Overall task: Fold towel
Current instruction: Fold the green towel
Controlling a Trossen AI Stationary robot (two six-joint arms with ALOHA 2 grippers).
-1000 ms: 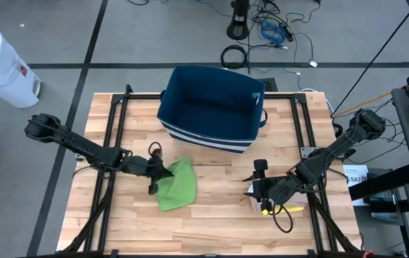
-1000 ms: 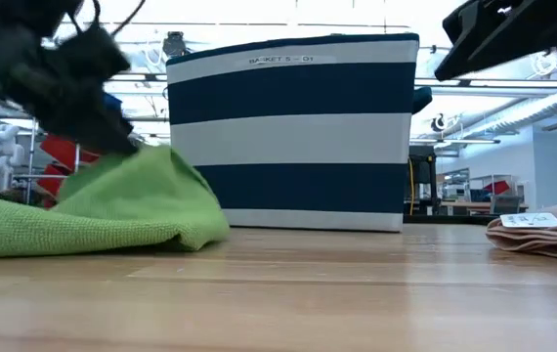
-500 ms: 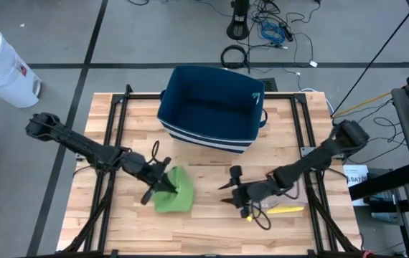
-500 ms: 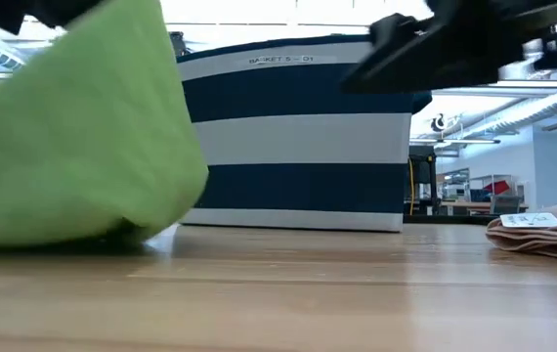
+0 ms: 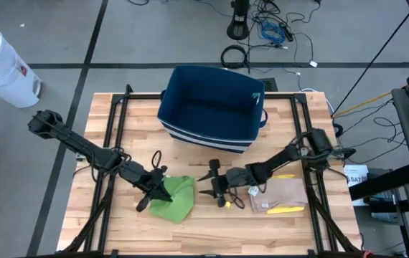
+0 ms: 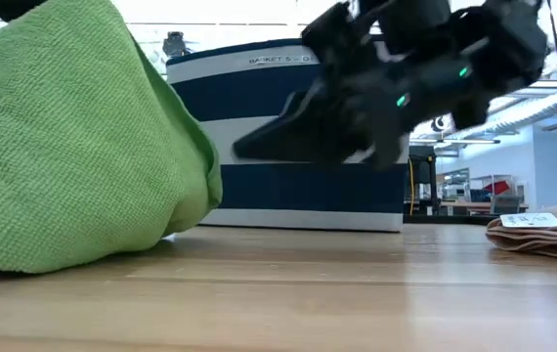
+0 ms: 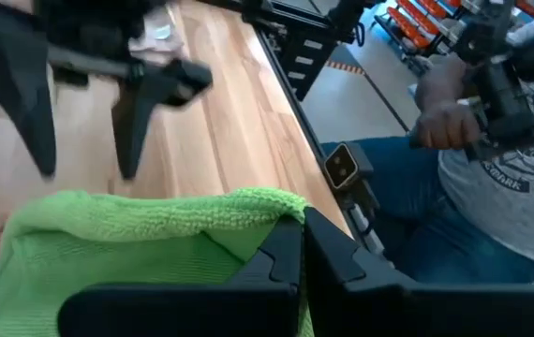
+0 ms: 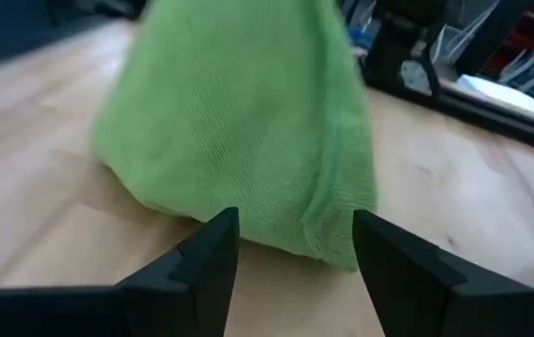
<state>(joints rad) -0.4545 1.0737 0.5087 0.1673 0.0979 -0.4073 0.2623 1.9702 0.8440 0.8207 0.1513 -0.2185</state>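
Observation:
The green towel (image 5: 174,201) lies bunched near the table's front, left of centre. It stands up as a tall heap in the low view (image 6: 73,147), with its lower part on the wood. My left gripper (image 5: 161,192) is shut on its upper edge, at the towel's left side. From the right, my right gripper (image 5: 209,183) points at the towel (image 8: 239,122). It is open (image 8: 295,248), low over the table, with its fingers still short of the towel's near fold and touching nothing. My left gripper pinches the towel's raised upper edge (image 7: 276,201) between its two shut fingers, coming from the table's left and slanting a little downward. One layer or several, I cannot tell. The cloth hangs slack below the fingers, and its lower part (image 6: 112,240) rests on the table.
A blue-and-white striped basket (image 5: 208,107) stands at the table's far middle. A beige cloth pile (image 5: 285,195) with a yellow item lies at the right front. A seated person (image 7: 492,159) is beyond the table's edge. Bare wood lies between towel and basket.
My left gripper has risen and gone toward the table's near edge with the towel's edge, drawing the cloth up from a flat spread into a tall, narrower heap. My right gripper, still open, has sunk and swept toward the table's left, close up to the towel.

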